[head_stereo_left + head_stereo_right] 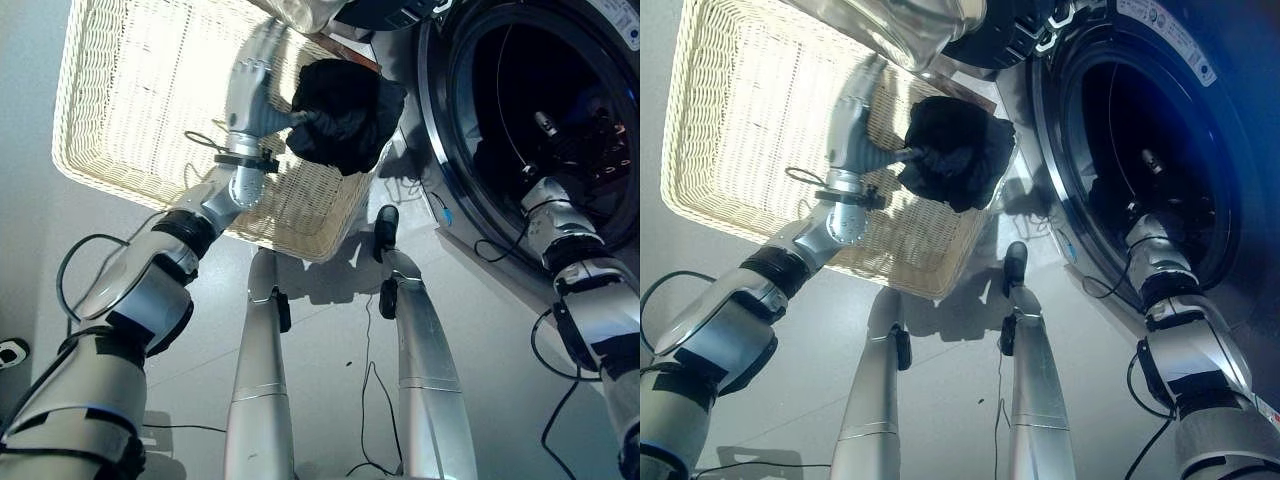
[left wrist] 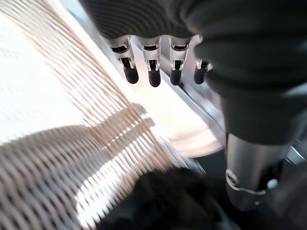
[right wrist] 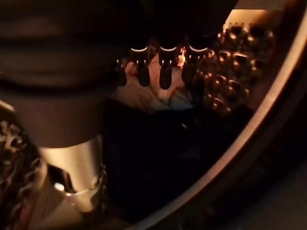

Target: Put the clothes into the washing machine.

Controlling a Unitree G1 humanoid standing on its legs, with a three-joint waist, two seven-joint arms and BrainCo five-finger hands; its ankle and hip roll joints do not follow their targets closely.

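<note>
Your two head views look steeply down from almost the same spot; both share the wicker basket (image 1: pixel 150 110), the washing machine (image 1: pixel 1140 150) beside it, and the floor (image 1: pixel 330 320) below them. Your left wrist view looks along its fingers (image 2: pixel 153 76) from very close over the basket's weave. Your right wrist view sits deep inside the washing machine, close to dark clothes (image 3: pixel 158 148) there.

Left hand (image 1: pixel 252 95) raised at the end of a bent arm, fingers (image 2: pixel 153 76) extended in a row, thumb over dark cloth beside the palm. Right hand (image 1: pixel 565 135) stretched forward on a straight arm, fingers (image 3: pixel 165 79) relaxed, holding nothing.
</note>
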